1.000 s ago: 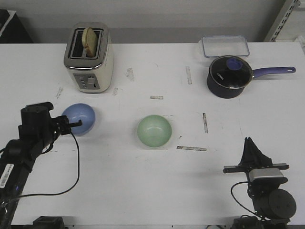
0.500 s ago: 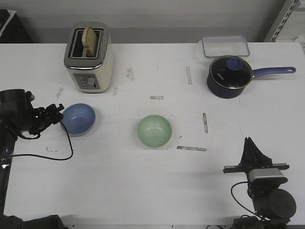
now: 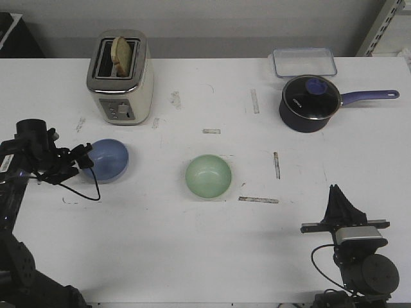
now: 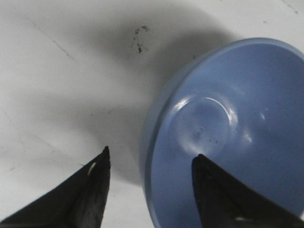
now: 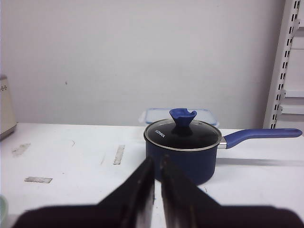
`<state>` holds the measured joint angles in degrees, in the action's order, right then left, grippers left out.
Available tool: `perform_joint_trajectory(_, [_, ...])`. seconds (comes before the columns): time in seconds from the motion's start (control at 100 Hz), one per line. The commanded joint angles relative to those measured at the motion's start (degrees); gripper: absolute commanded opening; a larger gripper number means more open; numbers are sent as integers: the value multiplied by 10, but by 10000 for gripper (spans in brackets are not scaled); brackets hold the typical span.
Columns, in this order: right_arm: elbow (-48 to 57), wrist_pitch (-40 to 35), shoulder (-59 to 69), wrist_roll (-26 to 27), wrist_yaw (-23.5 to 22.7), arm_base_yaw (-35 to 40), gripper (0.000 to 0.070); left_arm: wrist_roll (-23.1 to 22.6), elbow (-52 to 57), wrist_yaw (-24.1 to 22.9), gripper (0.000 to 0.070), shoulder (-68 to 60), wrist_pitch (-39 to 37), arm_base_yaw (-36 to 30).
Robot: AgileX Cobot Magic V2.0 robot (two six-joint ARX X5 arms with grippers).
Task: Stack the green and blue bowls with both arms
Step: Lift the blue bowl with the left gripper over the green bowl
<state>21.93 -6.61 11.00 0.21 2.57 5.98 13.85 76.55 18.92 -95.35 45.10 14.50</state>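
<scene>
The light blue bowl [image 3: 108, 160] sits on the white table at the left. The mint green bowl [image 3: 208, 176] sits near the middle. My left gripper [image 3: 87, 160] is open at the blue bowl's left rim. In the left wrist view the left gripper [image 4: 151, 159] straddles the rim of the blue bowl [image 4: 228, 128], with one finger outside it and one over its inside, not clamped. My right gripper [image 3: 336, 196] is shut and empty at the front right, far from both bowls. In the right wrist view the right gripper [image 5: 157, 164] points at the saucepan.
A toaster [image 3: 120, 77] with bread stands at the back left. A dark blue saucepan [image 3: 309, 102] with a lid and long handle stands at the back right, with a clear lidded container [image 3: 303, 62] behind it. Worn tape marks dot the table.
My left arm has swung its wrist out to the left and come down, while the fingertips stayed at the blue bowl's left rim. The bowls and right arm have not moved.
</scene>
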Motion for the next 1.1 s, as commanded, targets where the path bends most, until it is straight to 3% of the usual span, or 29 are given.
perform_joint_trajectory(0.0, [3, 6, -1, -3, 0, 0, 12, -11, 10, 3, 330, -22, -5, 0])
perform_joint_trajectory(0.17, [3, 6, -1, -3, 0, 0, 12, -11, 10, 3, 303, -45, -17, -3])
perform_joint_trajectory(0.29, [3, 6, -1, -3, 0, 0, 12, -11, 10, 3, 86, -45, -25, -3])
perform_joint_trajectory(0.35, [3, 6, -1, -3, 0, 0, 12, -11, 10, 3, 29, -45, -30, -3])
perform_joint_trajectory(0.5, [3, 6, -1, -3, 0, 0, 12, -11, 14, 3, 0, -44, -25, -5])
perform_joint_trajectory(0.73, [3, 6, -1, -3, 0, 0, 12, -11, 104, 3, 0, -40, 46, -40])
perform_joint_trajectory(0.89, [3, 6, -1, -3, 0, 0, 12, -4, 162, 9, 0, -40, 71, -109])
perform_joint_trajectory(1.09, [3, 6, -1, -3, 0, 0, 12, 39, 188, 9, 0, -41, 49, -226])
